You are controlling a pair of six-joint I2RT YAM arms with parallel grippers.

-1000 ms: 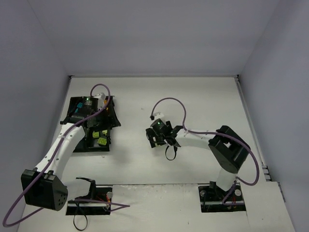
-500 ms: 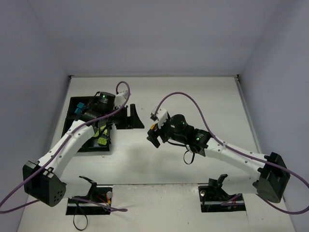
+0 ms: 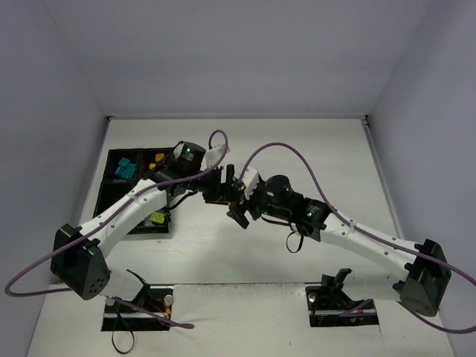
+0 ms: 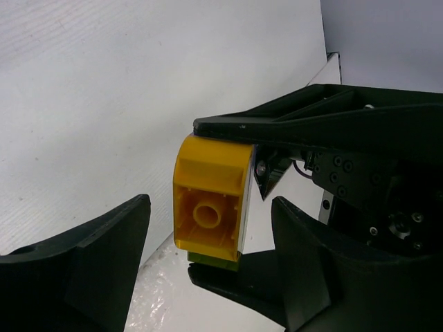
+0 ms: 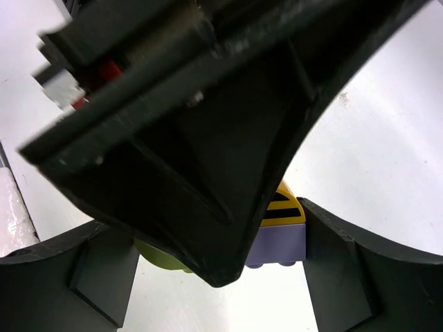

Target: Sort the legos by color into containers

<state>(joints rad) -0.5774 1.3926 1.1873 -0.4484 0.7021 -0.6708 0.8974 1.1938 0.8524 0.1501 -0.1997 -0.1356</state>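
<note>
2 claws: meet nose to nose over the middle of the white bench (image 3: 320,149), well right of the tray.
L claw (image 4: 209,214): wide. One finger stands either side of the brick stack, w/ a gap showing on both sides. No contact seen.
R claw (image 3: 238,204): clamped on the brick stack. In L wrist view, one finger lies on the top face and the other under the bottom face.
Brick stack (image 4: 208,197): sits in R claw, between the L claw fingers.
Stack, L wrist view: yellow-orange brick w/ hollow underside toward the cam, lime layer along its lower edge, pale lavender layer on its right side.
Stack, R wrist view: mostly hidden behind the L claw body. Visible are a yellow corner w/ black stripes, a lavender piece against one finger and a lime piece near the other.
Tray (image 3: 111,155): black, 4 compartments, near the left edge of the bench.
Far-left comp.: teal bricks (image 3: 125,169).
Far-right comp.: orange brick (image 3: 158,158).
Near-right comp.: lime brick (image 3: 157,218), just beside the L arm (image 3: 126,212).
Near-left comp.: dark and partly under the L arm, contents cannot be told.
L arm: crosses over the tray diagonally toward mid-bench.
</note>
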